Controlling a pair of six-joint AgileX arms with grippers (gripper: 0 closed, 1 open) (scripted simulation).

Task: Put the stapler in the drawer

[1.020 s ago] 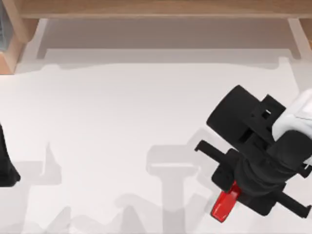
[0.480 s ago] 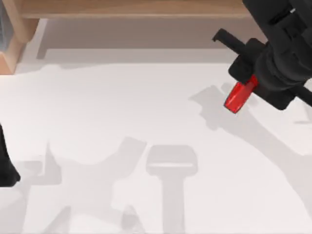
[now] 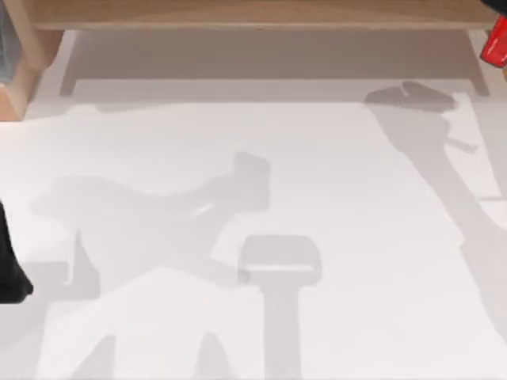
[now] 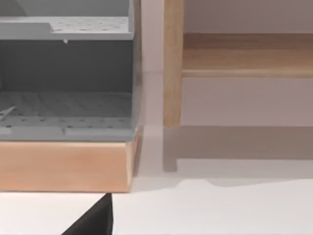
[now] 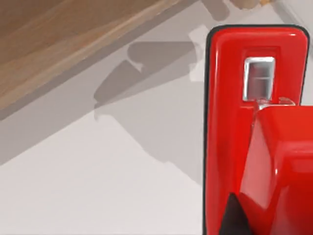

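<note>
The right gripper's dark fingertip (image 5: 234,215) shows in the right wrist view as a wedge against the near end of the red stapler (image 5: 254,132); whether the gripper clasps the stapler or merely lies against it, I cannot tell. The stapler's long axis runs away from the wrist camera, its rounded far end and a small silver metal window (image 5: 259,78) leading, over the white bench (image 5: 98,186) and toward a wooden ledge (image 5: 63,44). In the top view, a sliver of the stapler (image 3: 496,41) sits at the far right edge, up by the wooden frame (image 3: 238,14) at the back of the bench (image 3: 238,174). The left arm (image 3: 9,269) is parked at the bench's left edge; its wrist camera faces a grey perforated drawer (image 4: 63,107) on a wooden base (image 4: 63,166).
</note>
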